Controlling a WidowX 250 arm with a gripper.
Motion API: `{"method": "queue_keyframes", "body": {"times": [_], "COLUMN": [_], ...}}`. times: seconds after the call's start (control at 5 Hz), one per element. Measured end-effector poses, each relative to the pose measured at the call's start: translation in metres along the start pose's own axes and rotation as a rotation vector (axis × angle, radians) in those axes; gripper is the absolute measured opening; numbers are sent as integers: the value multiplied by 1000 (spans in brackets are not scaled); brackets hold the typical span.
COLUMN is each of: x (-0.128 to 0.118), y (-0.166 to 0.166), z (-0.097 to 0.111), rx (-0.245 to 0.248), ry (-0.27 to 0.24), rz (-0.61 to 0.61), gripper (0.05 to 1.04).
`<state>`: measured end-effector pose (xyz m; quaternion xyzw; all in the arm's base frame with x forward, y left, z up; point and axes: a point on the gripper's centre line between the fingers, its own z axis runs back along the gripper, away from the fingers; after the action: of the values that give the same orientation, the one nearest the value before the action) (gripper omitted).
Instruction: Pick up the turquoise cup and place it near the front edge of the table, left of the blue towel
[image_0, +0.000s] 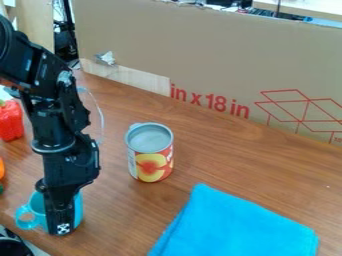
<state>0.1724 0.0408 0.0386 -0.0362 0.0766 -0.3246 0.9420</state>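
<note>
Turquoise cup (40, 212), one, is the landmark here; sits low at view left on the bench (224, 162), upright as far as can be seen, handle (27, 218) toward the left edge. Largest first. Cardboard panel (200, 60), one, stands well behind the cup, red lettering and box outlines on it. Robot arm (57, 115), one only, so it is the nearer by default; comes in from upper left, reaches down to the cup. Blue cloth (234, 225), one, folded, lies right of the cup, well apart. End effector (61, 225), one, hangs right at the cup, pointing down, roughly in line with the cup's upright axis; cup wall shows to both sides of it, handle side to its left. Whether it is wide, narrow or gripping the wall: cannot tell. Contact also unclear. Food can (151, 159), one, upright, fruit on label, behind and right of the cup, apart from it. Red pepper (10, 120), one, at the left edge, behind and left of the cup. Dark round-rimmed thing (13, 247), one, cut off at the corner, just in front and left of the cup. Orange item (1, 169), one, cut off by the left edge, behind and left of the cup.
</note>
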Motion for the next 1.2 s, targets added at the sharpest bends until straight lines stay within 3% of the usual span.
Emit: {"method": "queue_keyframes", "body": {"times": [0.2, 0.4, 0.6, 0.8, 1.0, 1.2], "x": [-3, 2, 2, -13, -23, -26], "y": [-2, 6, 17, 42, 76, 111], "z": [3, 35, 70, 109, 130, 121], "rx": [-19, 0, 61, 148, 212, 193], "ry": [21, -72, -139, -185, -171, -114], "rz": [19, 56, 127, 272, 413, 485], "gripper": [629, 927, 1011, 1007, 1004, 1003]}}
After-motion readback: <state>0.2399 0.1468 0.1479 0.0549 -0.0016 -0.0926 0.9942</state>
